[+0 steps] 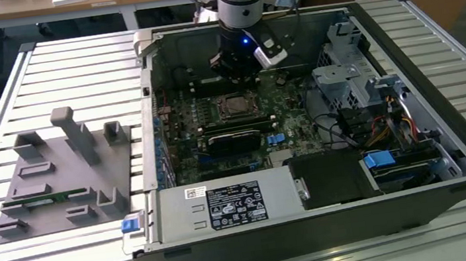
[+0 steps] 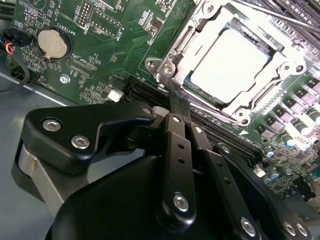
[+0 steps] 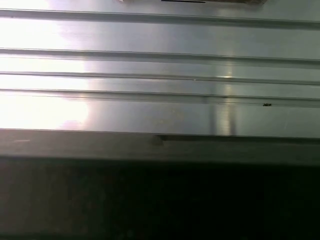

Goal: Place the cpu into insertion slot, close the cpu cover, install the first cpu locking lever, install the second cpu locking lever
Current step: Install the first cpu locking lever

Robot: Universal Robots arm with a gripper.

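The cpu point(image 2: 227, 62) lies flat in the insertion slot point(image 1: 235, 106) on the green motherboard, its pale metal top showing through the window of the cpu cover point(image 2: 186, 47), which lies down over it. A thin metal lever point(image 2: 280, 16) runs along the socket's far side. My gripper point(image 2: 181, 111) is shut with nothing between its black fingers point(image 2: 175, 135), and the tips hover just off one corner of the socket. In the exterior view the gripper point(image 1: 240, 81) hangs inside the open case, just behind the socket.
The open computer case point(image 1: 444, 111) lies on a slatted aluminium table point(image 1: 73, 63). A power supply point(image 1: 224, 206) sits at the front, a drive cage point(image 1: 343, 80) and cables at the exterior view's right. A grey fixture point(image 1: 60, 172) stands at the left. A coin battery point(image 2: 51, 43) is near the gripper.
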